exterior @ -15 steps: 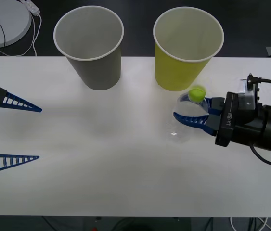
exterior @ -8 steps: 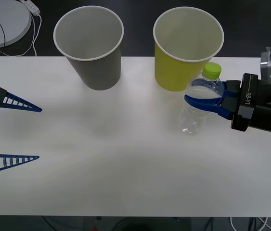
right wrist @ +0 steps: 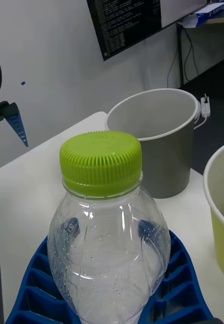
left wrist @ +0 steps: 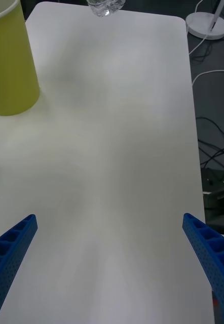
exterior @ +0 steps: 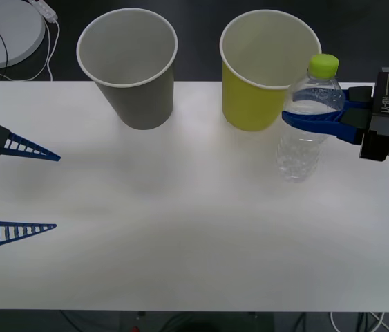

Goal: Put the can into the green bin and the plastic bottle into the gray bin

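Here, the plastic bottle (exterior: 307,124) hung upright and clear of the table (exterior: 180,235), just beside the green bin (exterior: 260,83) on the side away from the gray bin (exterior: 128,69). The right gripper (exterior: 313,119) clasped it around the shoulder below the cap, its blue fingers (right wrist: 185,276) wrapped on the ribbed body. We judged the step in hand to be the carry to the gray bin. To do it well, we would hold the bottle upright and high enough for its base to pass over both white rims, cross the green bin without stopping, and release only when the base stood over the gray opening. A thin crinkled wall may slip, so the clasp should not loosen in transit. The left gripper (exterior: 52,191) waited at the table's left edge, fingers spread wide. We counted one bottle, two bins and two grippers.
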`<state>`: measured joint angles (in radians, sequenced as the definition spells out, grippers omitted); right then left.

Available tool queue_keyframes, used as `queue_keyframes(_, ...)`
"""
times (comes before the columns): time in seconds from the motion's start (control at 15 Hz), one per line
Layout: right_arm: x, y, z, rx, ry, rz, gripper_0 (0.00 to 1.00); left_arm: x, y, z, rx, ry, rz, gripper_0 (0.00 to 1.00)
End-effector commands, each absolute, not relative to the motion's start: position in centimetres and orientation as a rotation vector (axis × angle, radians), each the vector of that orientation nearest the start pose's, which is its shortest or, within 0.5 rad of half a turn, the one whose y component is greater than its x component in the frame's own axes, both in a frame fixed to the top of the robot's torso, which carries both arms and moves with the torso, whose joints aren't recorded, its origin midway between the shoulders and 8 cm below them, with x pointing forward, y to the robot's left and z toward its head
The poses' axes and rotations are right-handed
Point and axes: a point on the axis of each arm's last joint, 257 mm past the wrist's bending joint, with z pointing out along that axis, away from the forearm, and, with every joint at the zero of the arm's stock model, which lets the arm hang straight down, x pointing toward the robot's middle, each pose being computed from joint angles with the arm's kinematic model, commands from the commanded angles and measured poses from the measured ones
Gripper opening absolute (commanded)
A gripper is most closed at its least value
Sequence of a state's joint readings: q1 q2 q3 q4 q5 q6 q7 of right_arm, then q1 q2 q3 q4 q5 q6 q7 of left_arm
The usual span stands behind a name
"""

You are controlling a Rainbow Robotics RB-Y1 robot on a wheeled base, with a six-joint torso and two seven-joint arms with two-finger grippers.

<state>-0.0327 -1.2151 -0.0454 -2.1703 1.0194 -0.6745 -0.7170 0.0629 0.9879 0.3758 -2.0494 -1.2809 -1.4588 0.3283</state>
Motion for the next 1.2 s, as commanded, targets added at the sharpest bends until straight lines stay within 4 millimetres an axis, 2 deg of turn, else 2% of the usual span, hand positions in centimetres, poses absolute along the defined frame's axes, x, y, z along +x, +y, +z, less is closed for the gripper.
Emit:
queue_keyframes(0.07, 38.9, -14.3, 0.3, -0.960, 1.597, 0.716, 0.00, 32.5, 24.5, -10.8, 1.619, 1.559, -0.417, 1.00)
queue_keyframes(0.33, 38.9, -13.4, 2.6, -0.985, 1.647, 0.724, 0.00, 32.5, 24.5, -10.8, 1.619, 1.559, -0.417, 1.00)
queue_keyframes(0.87, 39.4, -11.6, 5.6, -1.054, 1.744, 0.651, 0.00, 32.5, 24.5, -10.8, 1.619, 1.559, -0.417, 1.00)
queue_keyframes(1.2, 41.5, -9.1, 7.0, -1.102, 1.744, 0.658, 0.00, 32.5, 24.5, -10.8, 1.619, 1.559, -0.417, 1.00)
